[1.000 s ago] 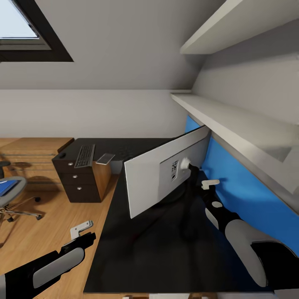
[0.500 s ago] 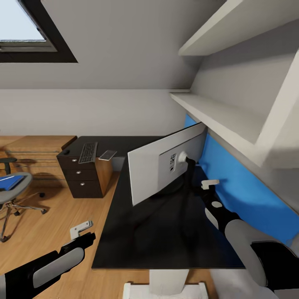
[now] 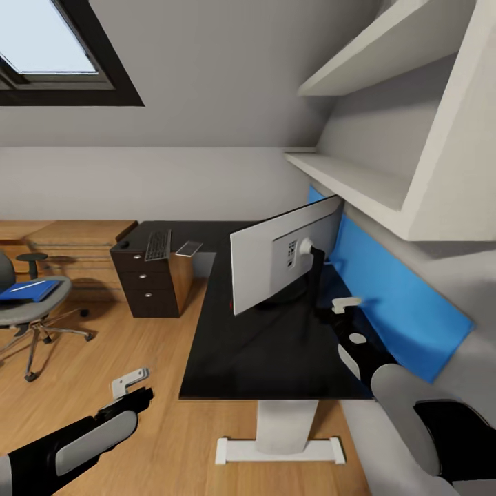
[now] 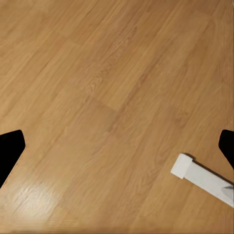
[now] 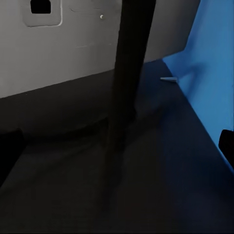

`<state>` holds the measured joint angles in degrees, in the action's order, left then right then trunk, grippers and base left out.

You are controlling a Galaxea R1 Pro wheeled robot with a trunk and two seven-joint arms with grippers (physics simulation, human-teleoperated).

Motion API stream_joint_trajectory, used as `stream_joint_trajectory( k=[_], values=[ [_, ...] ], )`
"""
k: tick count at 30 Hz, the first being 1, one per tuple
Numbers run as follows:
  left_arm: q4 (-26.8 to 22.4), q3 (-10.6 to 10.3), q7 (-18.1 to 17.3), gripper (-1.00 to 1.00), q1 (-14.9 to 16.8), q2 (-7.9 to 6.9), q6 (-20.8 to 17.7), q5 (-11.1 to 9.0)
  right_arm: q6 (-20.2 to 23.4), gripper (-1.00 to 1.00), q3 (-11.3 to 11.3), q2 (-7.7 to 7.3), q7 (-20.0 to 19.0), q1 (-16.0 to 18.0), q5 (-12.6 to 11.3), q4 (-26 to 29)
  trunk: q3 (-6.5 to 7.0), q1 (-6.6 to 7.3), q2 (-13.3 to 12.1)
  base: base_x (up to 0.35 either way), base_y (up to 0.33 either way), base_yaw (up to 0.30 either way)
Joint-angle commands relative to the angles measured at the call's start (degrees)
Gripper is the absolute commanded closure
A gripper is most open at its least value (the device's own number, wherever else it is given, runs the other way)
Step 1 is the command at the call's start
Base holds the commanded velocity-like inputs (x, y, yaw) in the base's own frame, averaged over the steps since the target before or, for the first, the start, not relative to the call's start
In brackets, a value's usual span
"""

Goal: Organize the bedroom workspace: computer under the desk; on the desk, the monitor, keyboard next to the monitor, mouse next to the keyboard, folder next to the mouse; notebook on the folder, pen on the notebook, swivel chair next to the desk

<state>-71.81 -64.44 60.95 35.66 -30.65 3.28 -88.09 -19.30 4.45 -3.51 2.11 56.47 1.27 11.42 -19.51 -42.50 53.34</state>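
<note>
The monitor (image 3: 265, 265) stands on the black desk (image 3: 262, 351) with its white rear shell toward me. Its black neck (image 5: 127, 73) rises from the desk right ahead of my right gripper (image 5: 117, 146), whose fingers are wide apart with nothing between them. In the head view that right gripper (image 3: 346, 304) hovers over the desk between the monitor and the blue wall panel (image 3: 393, 289). The keyboard (image 3: 158, 244) lies on the desk's far wing, beside a thin flat grey item (image 3: 189, 248). The blue folder (image 3: 27, 290) rests on the swivel chair (image 3: 31, 313) at left. My left gripper (image 3: 131, 381) is open over the wooden floor (image 4: 107, 97).
Dark drawers (image 3: 146, 282) with silver knobs sit under the desk's far wing. The desk's white leg and foot (image 3: 281, 441) stand near me. White shelves (image 3: 358, 186) jut from the right wall above the desk. A low light-wood unit (image 3: 76, 238) lines the far wall.
The whole view has shifted: the camera has drawn back and turned, so the desk's near edge, white leg and more of the chair now show. Both grippers keep their places in the picture.
</note>
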Motion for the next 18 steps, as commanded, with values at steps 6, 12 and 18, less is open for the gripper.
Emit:
stream_joint_trajectory(
  k=[6,12,18],
  values=[
    [4.02,-0.18,-2.13,-1.0,0.11,0.08,0.26,-0.3,4.87,-1.0,0.39,3.52,5.46,0.02,0.16,2.85,-0.08,0.03,0.06,-0.298,0.194,0.0],
    [9.44,0.07,-4.19,-1.0,0.11,2.65,0.17,-0.18,14.36,-1.0,0.44,6.7,11.12,-1.83,0.35,14.71,-0.08,0.03,0.06,-0.145,0.199,0.0],
    [12.74,0.16,-5.27,-1.0,0.11,4.72,0.15,-0.01,31.29,-1.0,0.48,7.38,12.57,-11.84,0.31,38.48,-0.08,0.03,0.06,-0.026,0.046,0.0]
  ],
)
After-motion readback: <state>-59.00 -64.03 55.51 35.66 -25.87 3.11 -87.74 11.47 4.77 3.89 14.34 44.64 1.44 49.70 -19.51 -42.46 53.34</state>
